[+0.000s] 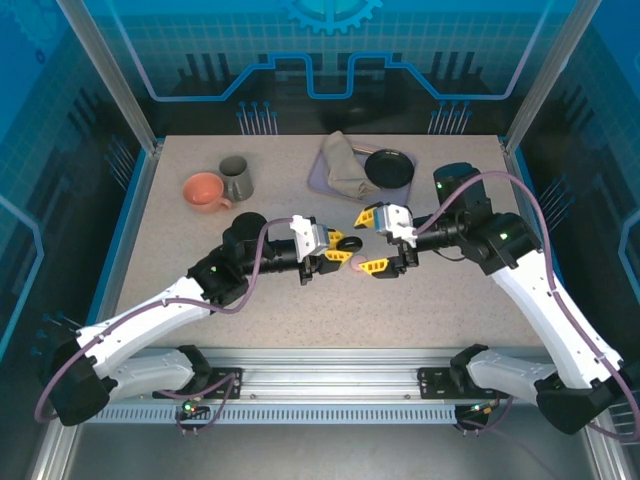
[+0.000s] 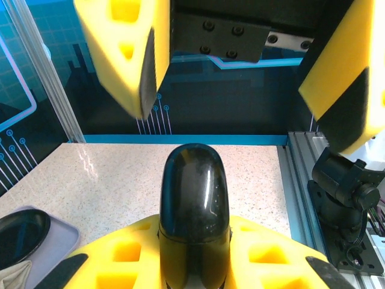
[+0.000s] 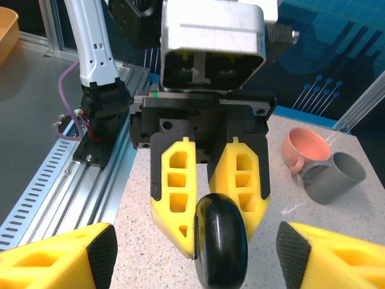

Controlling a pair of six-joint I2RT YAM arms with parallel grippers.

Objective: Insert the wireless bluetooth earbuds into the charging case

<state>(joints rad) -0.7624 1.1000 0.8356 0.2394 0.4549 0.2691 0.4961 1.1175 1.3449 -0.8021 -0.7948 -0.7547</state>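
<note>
Above the middle of the speckled beige tabletop (image 1: pixel 170 240), the left gripper (image 1: pixel 338 250) is clamped on the glossy black, rounded plastic charging case (image 3: pixel 221 241). Its yellow fingers (image 3: pixel 174 170) press on the two broad faces of the case, so the narrow rim and the outer end project past the fingertips. Probable purpose: this grip fixes the case clear of the table and presents its free end to the other arm.

The right gripper (image 1: pixel 368 242) faces the case directly. Its jaws are spread wide, with one finger on each side of the case and apart from it. Probable purpose: the wide opening leaves room to close in on the case.

Orientation: the case stands edge-on to the right wrist camera. As far as the wrist views show, its longer dimension lies along the left fingers and points from the left wrist toward the right gripper. Its thin dimension spans the gap between the pads. The case appears shut, no lid gap can be made out, and its contents are hidden.

A peach cup (image 1: pixel 205 190) and a grey mug (image 1: pixel 236 178) stand well apart from the work, at the far left.
</note>
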